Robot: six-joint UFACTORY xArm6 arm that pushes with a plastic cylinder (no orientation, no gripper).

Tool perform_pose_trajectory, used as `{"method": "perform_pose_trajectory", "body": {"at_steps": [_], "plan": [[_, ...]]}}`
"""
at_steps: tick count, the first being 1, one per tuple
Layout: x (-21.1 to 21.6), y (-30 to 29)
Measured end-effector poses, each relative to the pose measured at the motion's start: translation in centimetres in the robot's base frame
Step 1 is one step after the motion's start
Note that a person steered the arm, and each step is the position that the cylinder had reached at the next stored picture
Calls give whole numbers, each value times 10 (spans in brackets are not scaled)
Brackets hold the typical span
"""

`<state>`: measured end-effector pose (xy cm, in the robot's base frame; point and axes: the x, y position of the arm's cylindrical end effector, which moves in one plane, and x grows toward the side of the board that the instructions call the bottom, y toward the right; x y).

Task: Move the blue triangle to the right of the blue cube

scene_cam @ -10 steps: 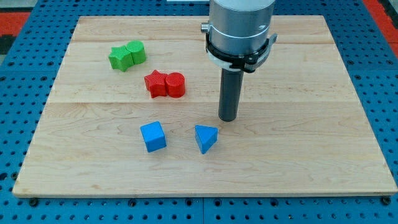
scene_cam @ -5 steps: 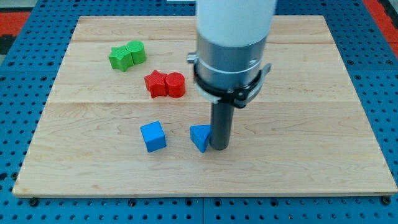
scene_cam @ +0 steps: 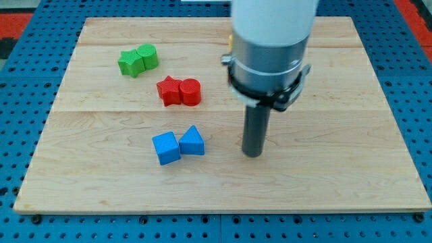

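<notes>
1. The small blue triangle block (scene_cam: 192, 141) sits on the pale wooden board (scene_cam: 337, 175), touching the right side of the small blue cube (scene_cam: 166, 148).
2. My tip (scene_cam: 252, 154), the dark rod's lower end with no jaws, stands apart at the triangle's right.
3. Red star (scene_cam: 169, 90) and red cylinder (scene_cam: 191, 92) touch; green star (scene_cam: 129, 63) and green cylinder (scene_cam: 147, 56) touch.

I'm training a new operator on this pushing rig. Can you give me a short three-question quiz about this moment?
1. True or false: the blue triangle touches the blue cube.
2. My tip is: A) between the blue blocks, B) apart, to the view's right of the triangle, C) on the green blocks.
3. Which shape sits beside the red star?

Key: 1 true; 2 B; 3 the red cylinder.
</notes>
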<state>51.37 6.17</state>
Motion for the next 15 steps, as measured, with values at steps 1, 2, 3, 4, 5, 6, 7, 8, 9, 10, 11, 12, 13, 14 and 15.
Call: {"method": "perform_pose_trajectory", "body": {"at_steps": [1,2,3,4,5,6,7,8,9,10,11,12,13,14,15], "plan": [[-14,13],[-14,13],[-14,14],[-8,28],[-8,35],[-8,38],[-8,41],[-8,44],[-8,44],[-8,44],[-34,44],[-90,44],[-134,44],[-142,50],[-142,50]]}}
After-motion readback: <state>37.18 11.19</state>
